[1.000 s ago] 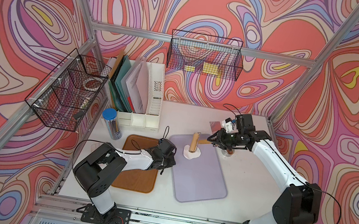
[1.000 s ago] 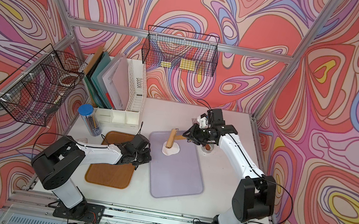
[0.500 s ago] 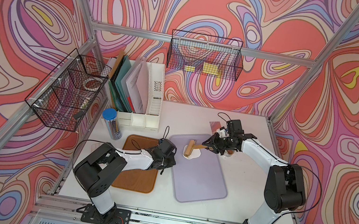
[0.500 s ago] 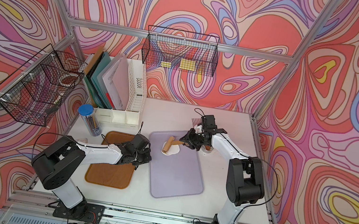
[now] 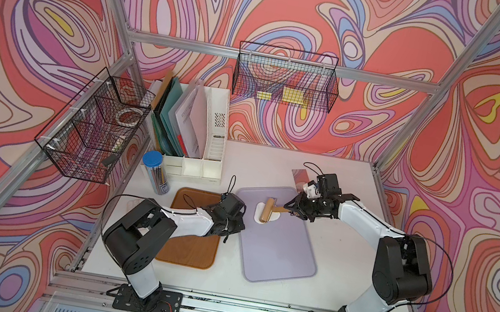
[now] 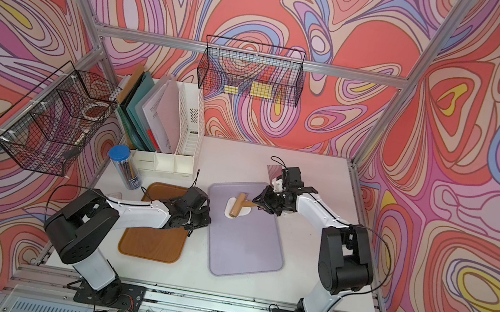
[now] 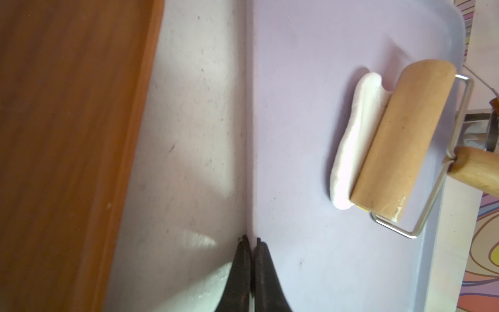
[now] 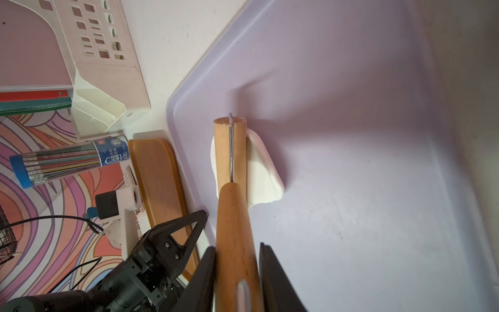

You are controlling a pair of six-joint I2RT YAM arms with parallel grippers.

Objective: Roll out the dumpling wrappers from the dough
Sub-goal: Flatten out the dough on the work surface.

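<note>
While dough (image 8: pixel 260 173) lies on purple tray (image 5: pixel 277 252), right gripper (image 5: pixel 290 210) pinching roller (image 5: pixel 265 210), left gripper (image 7: pixel 250 243) pressed together.

Swirling red, purple and cream walls (image 5: pixel 42 5) close round my white counter (image 5: pixel 334 282), framed by aluminium rails (image 5: pixel 191 46).

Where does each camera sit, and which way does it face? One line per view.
Top views: high in front, looking down on the table; left arm, right arm show.
Left wrist: faces the purple tray over the shut left hand.
Right wrist: faces along the roller held by the right hand.
Both wrists share the dough.
</note>
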